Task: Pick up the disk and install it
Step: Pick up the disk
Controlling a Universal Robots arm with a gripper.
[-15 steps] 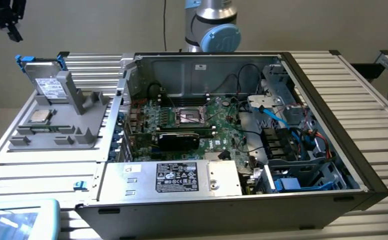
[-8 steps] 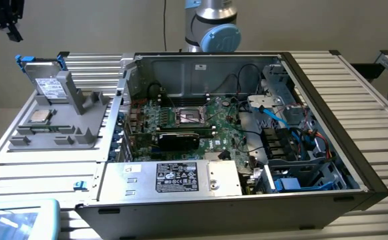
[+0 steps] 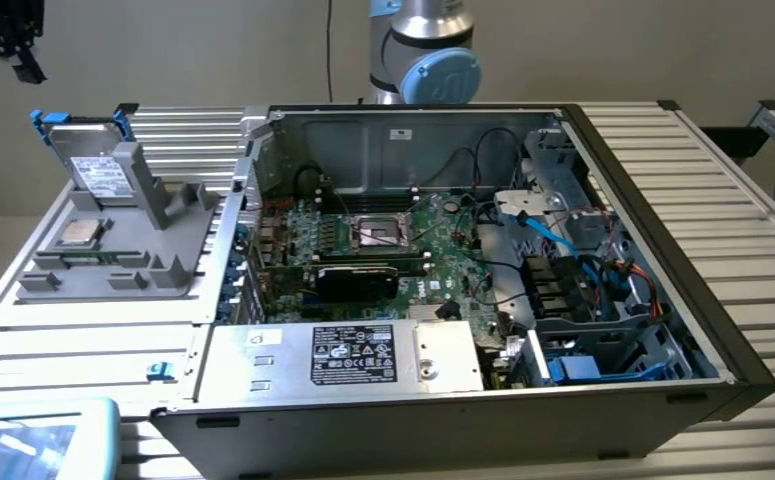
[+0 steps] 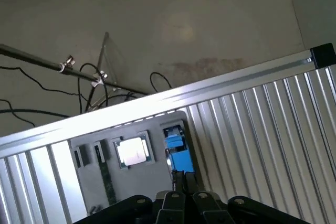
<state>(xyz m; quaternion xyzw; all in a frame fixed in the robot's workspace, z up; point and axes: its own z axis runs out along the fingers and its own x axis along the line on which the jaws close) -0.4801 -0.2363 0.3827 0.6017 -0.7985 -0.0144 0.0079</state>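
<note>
Disk (image 3: 98, 170) stands on edge in a slot of the grey stand (image 3: 160, 215), at about ten o'clock from the open case (image 3: 401, 130) in the exterior view. Its blue frame (image 3: 80, 118) is uppermost and nothing grips it. The chip (image 3: 80, 232) lies flat on the same stand, just at six o'clock of the disk. In the wrist view the gripper (image 4: 181, 178) looks down on the stand over the disk's blue edge; its fingers are pressed together and carry nothing. I judge the step in hand to be the reach for the disk, with the pick not yet made. To do it well, the fingers should part before the descent, since closed tips would only butt against the frame. The wrist should turn so the pads face the disk's two broad sides, centred along the top edge so it cannot swing. The approach should run in line with the slot and stay off the stand's upright, which rises just at three o'clock of the disk. A skewed grip would likely wedge the disk in its slot. The metal faces look smooth, so a firm, square hold seems wise.
</note>
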